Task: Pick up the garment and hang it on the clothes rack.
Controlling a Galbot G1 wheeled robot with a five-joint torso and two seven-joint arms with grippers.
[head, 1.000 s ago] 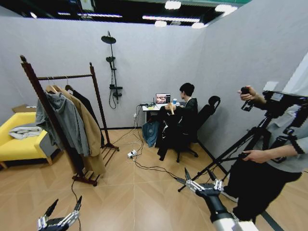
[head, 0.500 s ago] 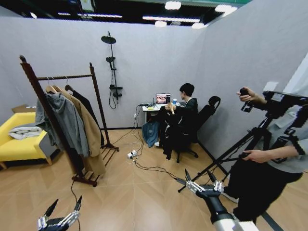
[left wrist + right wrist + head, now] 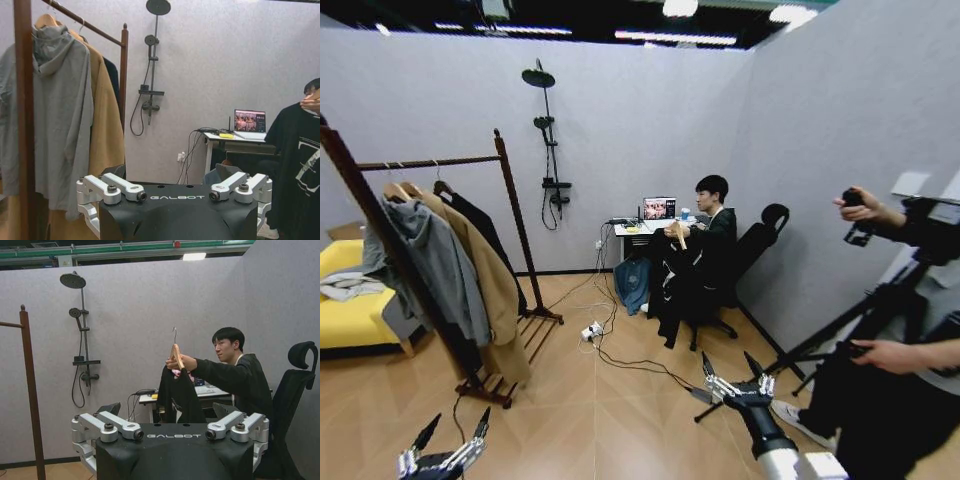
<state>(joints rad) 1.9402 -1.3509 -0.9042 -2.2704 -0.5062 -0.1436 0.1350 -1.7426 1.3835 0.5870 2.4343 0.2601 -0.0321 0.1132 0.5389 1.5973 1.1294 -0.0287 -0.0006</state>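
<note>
Garment (image 3: 179, 392), black, soft and probably light, hangs from a pale wooden hanger (image 3: 175, 354) in a seated person's hand (image 3: 173, 362), its stiff hanger the likeliest grip, while left tool (image 3: 451, 435) and right tool (image 3: 734, 371) hover wide, far off.

Both arms sit low — left pincer (image 3: 448, 438) and right pincer (image 3: 734, 374) open, holding nothing.

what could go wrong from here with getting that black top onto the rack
1. A seated person's hand holds the garment up by its wooden hanger; a reaching claw could pinch the hand.
2. Cables and a power strip lie on the floor between robot and person; the base might snag them.
3. The clothes rack already carries a grey hoodie and tan coat, leaving free bar mainly at the right end.
</note>
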